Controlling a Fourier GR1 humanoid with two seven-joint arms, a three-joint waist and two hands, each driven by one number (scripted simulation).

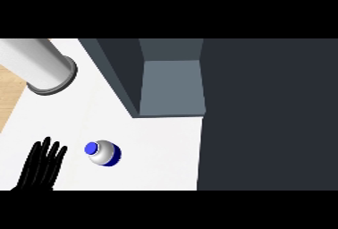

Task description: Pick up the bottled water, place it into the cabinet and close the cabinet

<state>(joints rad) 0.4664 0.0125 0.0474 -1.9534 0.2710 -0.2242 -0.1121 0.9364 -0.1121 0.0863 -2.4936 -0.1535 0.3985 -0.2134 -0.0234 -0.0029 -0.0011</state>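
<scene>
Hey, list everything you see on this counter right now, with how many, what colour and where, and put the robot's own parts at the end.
bottled water: one, silver-grey with a blue cap and blue band, standing on the counter at lower left centre, seen from above.
cabinet: one, dark grey-blue, open, at upper centre, with a large dark panel filling the right side.
cylinder: one, light grey with a darker rim, at upper left.
counter: one, white top, with a strip of light wood showing along its left edge.
left hand: one, black, fingers straight, resting at lower left beside the bottle, not touching it.
</scene>
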